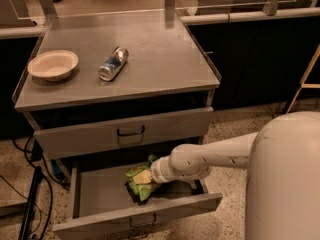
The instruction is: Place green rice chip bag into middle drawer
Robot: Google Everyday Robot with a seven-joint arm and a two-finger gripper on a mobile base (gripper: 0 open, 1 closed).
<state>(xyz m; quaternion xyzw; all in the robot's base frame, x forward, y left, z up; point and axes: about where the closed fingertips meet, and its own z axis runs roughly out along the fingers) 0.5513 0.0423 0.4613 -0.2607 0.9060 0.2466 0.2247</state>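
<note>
The green rice chip bag is inside the pulled-out middle drawer, near the middle of its floor, crumpled and tilted. My gripper reaches into the drawer from the right at the end of the white arm and is right against the bag, which covers its tip. The drawer's front panel with its dark handle faces the camera.
Above the open drawer, the upper handled drawer is closed. On the cabinet's steel top lie a silver-blue can on its side and a pale bowl. Cables hang at the cabinet's left. My white body fills the lower right.
</note>
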